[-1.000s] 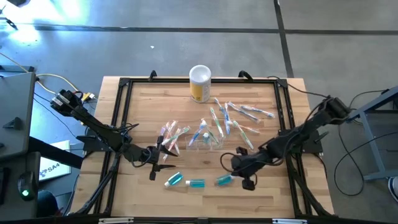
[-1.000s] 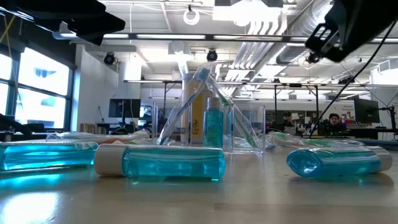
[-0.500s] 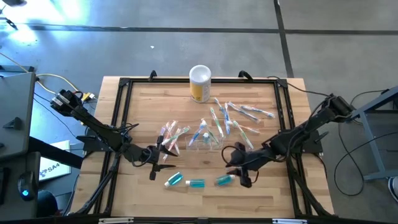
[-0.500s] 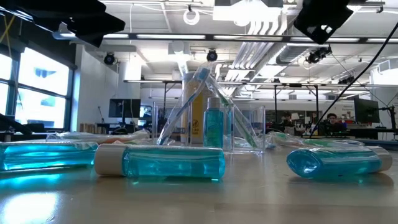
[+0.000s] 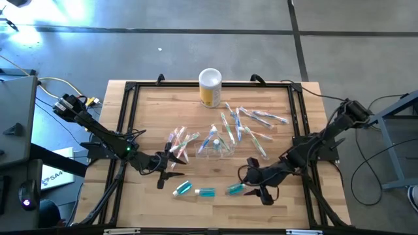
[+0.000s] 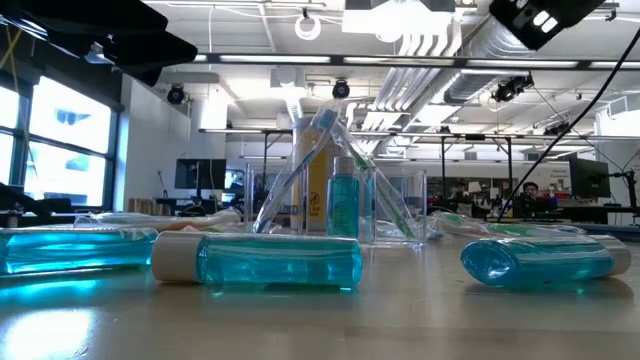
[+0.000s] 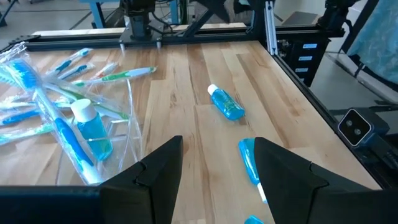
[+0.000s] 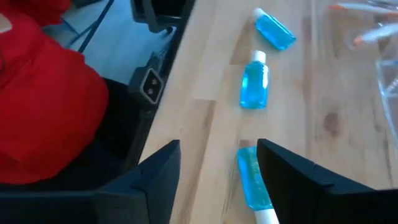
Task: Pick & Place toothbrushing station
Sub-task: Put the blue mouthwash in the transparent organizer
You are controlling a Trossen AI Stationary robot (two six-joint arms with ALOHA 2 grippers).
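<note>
Three teal bottles (image 5: 183, 188), (image 5: 206, 192), (image 5: 235, 188) lie flat in a row near the table's near edge. Behind them a clear plastic box (image 5: 215, 147) stands on the wood, with a blue toothbrush and a bottle (image 7: 93, 127) inside. Loose toothbrushes (image 5: 245, 124) lie spread behind and beside it. My left gripper (image 5: 163, 171) hangs open left of the row and holds nothing. My right gripper (image 5: 258, 187) hangs open above the right-hand bottle (image 8: 252, 180), clear of it.
A yellow can with a white lid (image 5: 209, 87) stands at the far edge. A black frame (image 5: 127, 117) runs around the wooden top. More toothbrushes (image 5: 179, 140) lie left of the box. Something red (image 8: 43, 93) shows beyond the table's near edge.
My right gripper has risen above the right-hand bottle, rolled a little and opened. In the low view it has climbed almost out of the picture's top. All three bottles lie where they were.
</note>
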